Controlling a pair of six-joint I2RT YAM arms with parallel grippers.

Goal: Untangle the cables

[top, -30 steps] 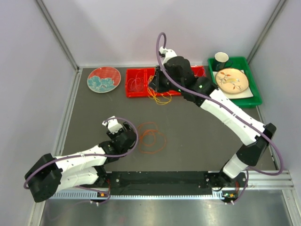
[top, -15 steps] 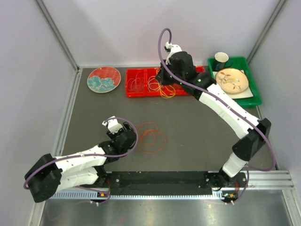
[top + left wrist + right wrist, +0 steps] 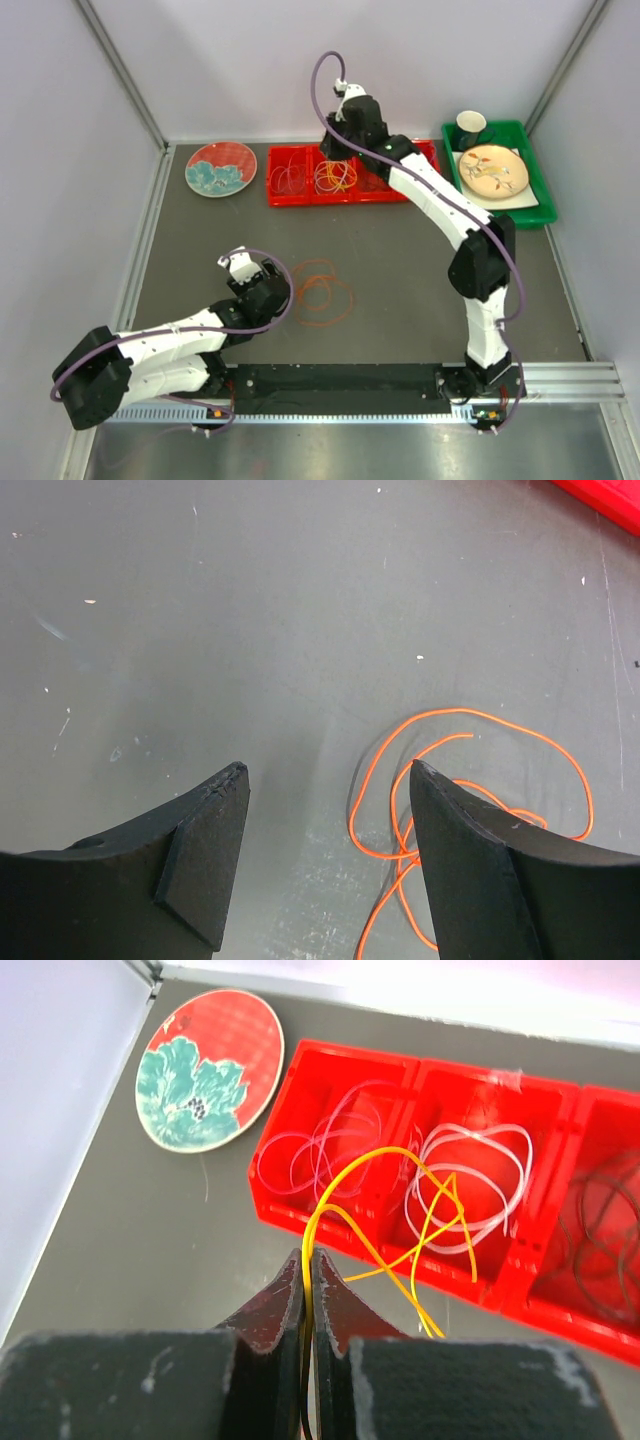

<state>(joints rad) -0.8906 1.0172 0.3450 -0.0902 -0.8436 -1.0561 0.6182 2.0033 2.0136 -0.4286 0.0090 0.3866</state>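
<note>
Now the right tool (image 3: 308,1255) is clenched tight on the yellow cable (image 3: 385,1150), w/ the thin wire pinched between its two closed tips. A sec ago this tool (image 3: 338,150) was higher & nearer, and the yellow cable (image 3: 335,178) hung over the front lip of the red tray (image 3: 300,200) onto the surface (image 3: 420,270). Since then the arm has reached farther back, so the wire dangles over the tray instead. It runs up from the tips in a big bent loop w/ a few loose ends. It hangs above the red tray (image 3: 290,1215), about where the left & middle boxes meet.

Under it, a white cable (image 3: 480,1135) lies curled in the middle box. A pink-purple cable (image 3: 320,1145) lies in the left box & a dark cable (image 3: 600,1230) in the right box.

The left tool (image 3: 328,770) has not moved. It's released, tips wide apart w/ nothing between. The orange cable (image 3: 465,711) lies flat on the surface in loose loops just ahead of its right tip, and part is hidden behind that tip. From the top view, the orange cable (image 3: 322,290) is just right of the left tool (image 3: 240,262), same spot as before.
</note>
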